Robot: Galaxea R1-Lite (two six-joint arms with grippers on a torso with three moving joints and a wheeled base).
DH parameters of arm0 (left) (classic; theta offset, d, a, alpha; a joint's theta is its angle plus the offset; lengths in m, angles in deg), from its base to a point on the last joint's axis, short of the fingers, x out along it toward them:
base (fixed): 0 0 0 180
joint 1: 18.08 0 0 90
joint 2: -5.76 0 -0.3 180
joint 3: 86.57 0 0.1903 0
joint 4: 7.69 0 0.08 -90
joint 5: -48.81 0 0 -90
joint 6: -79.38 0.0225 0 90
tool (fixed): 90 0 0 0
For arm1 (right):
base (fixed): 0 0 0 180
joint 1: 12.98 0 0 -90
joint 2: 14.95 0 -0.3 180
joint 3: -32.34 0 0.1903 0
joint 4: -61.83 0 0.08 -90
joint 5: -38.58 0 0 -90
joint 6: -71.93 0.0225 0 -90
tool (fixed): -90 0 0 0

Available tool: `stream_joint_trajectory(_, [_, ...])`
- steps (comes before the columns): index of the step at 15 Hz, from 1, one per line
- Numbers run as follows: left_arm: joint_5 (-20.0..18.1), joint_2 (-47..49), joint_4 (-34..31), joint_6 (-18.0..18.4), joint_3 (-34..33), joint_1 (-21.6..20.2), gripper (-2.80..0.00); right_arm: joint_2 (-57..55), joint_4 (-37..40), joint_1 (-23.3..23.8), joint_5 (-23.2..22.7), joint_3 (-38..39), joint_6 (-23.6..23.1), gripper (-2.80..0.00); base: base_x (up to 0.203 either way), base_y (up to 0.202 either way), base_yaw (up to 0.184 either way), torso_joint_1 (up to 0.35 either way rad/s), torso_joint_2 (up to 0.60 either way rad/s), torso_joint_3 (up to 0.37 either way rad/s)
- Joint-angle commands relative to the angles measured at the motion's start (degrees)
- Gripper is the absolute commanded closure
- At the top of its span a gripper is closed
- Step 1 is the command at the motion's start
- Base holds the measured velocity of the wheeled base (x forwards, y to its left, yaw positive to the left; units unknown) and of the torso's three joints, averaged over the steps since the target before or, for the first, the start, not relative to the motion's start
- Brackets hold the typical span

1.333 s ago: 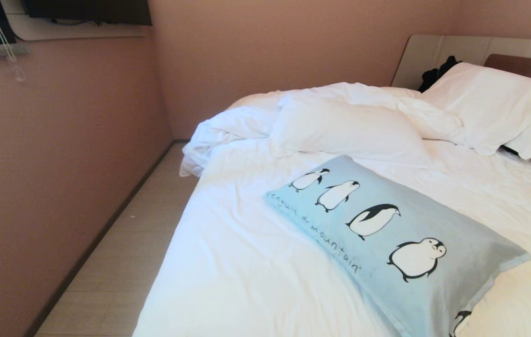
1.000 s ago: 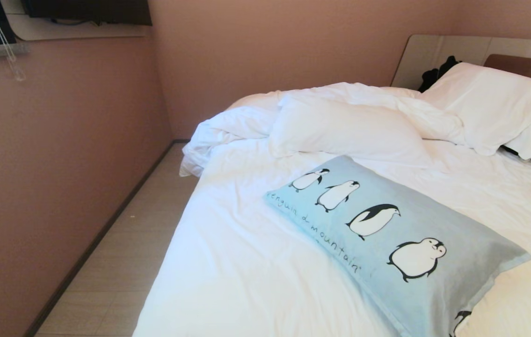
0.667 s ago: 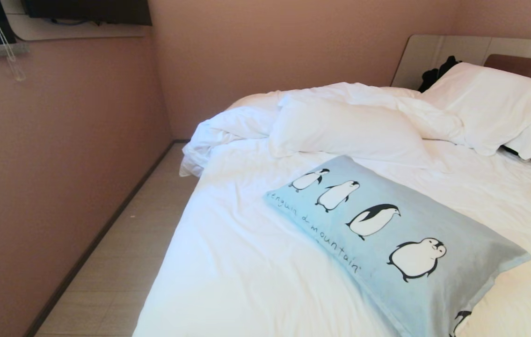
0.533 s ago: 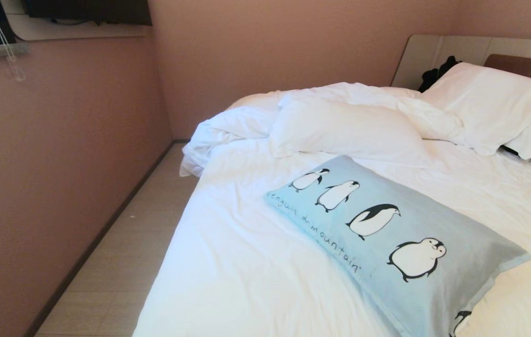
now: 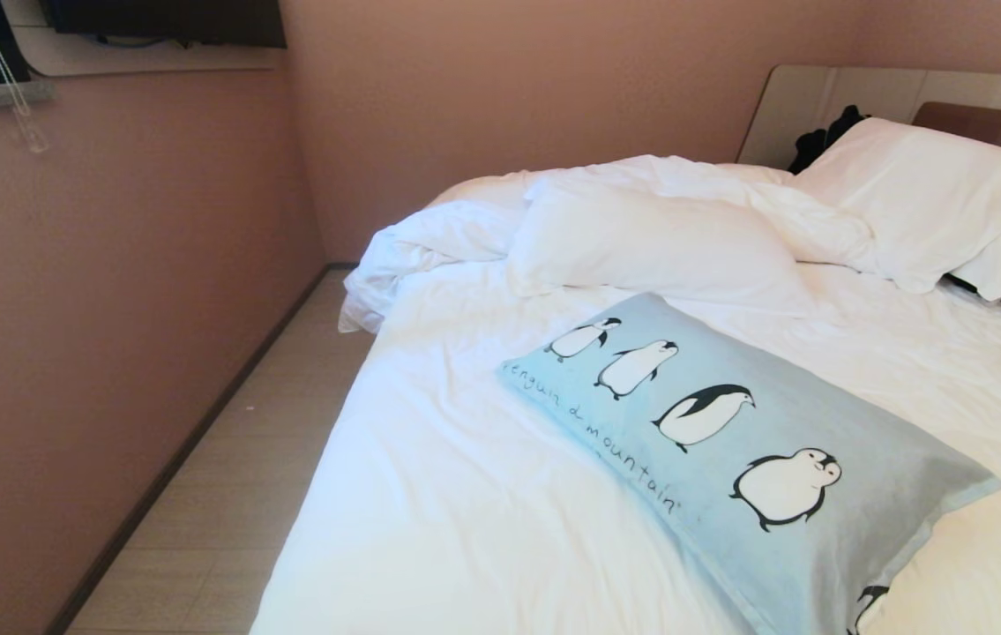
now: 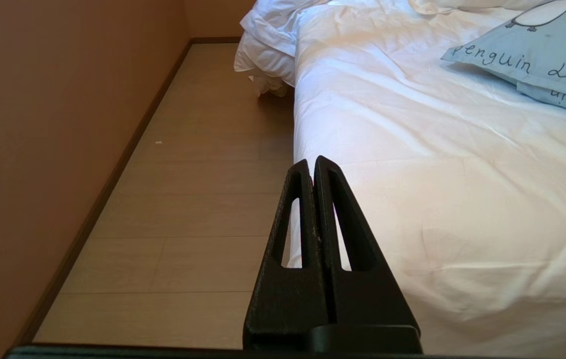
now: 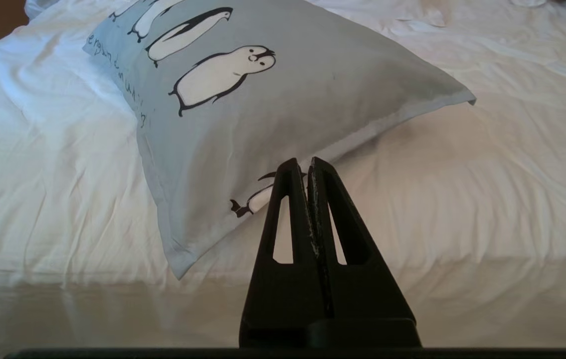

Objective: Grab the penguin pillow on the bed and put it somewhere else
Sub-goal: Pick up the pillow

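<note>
Landmark: the bed [image 5: 482,529], large, with rumpled white sheets and a brown padded headboard in a beige surround; every place below is given against it.
Task's thing: the penguin pillow [image 5: 729,432], a rectangular light blue cushion printed with black-and-white penguins and dark handwriting, lies flat on the bed's near part, one corner reaching toward the near edge.
Right gripper [image 7: 309,164]: black tapered fingers pressed together, holding nothing, poised off the bed's near edge and aimed at the pillow's near corner without touching it.
Left gripper [image 6: 311,164]: fingers likewise pressed together and empty, off the bed's near left corner, above the pale wood-look floor [image 6: 203,164].
Risk, closed fingers: going in as they stand, I judge they would only push the pillow across the sheet, not catch it.
Risk, soft cloth: a pinch on the thin flange could slip, or gather the sheet beneath along with the case.
Risk, sag: held by one corner, the pillow would likely droop and drag on the bed.
Risk, neighbours: the heaped white duvet [image 5: 641,238] and plain white pillows [image 5: 923,194] at the bed's head end could be mistaken for the target or crowd a drop spot.
Containers: none in view, so nothing is held in one.
</note>
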Motion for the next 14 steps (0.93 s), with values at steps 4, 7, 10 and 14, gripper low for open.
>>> stream_joint_trajectory(4, [0.0, 0.0, 0.0, 0.0, 0.0, 0.0, 0.00, -0.3, 8.6, 0.0, -1.8, -7.3, 0.0, 0.00, 0.000, 0.000, 0.000, 0.000, 0.00, 0.000])
stream_joint_trajectory(7, [0.0, 0.0, 0.0, 0.0, 0.0, 0.0, 0.00, -2.4, 10.5, 0.0, -4.1, -9.8, 0.0, 0.00, 0.000, 0.000, 0.000, 0.000, 0.00, 0.000])
stream_joint_trajectory(10, [0.0, 0.0, 0.0, 0.0, 0.0, 0.0, 0.00, -8.6, 9.8, -0.1, -4.4, -11.0, 0.1, 0.00, 0.000, 0.000, 0.000, 0.000, 0.00, 0.000])
stream_joint_trajectory(14, [0.0, 0.0, 0.0, 0.0, 0.0, 0.0, 0.00, -21.1, 4.9, -0.5, -4.6, -13.4, 2.0, 0.00, 0.000, 0.000, 0.000, 0.000, 0.00, 0.000])
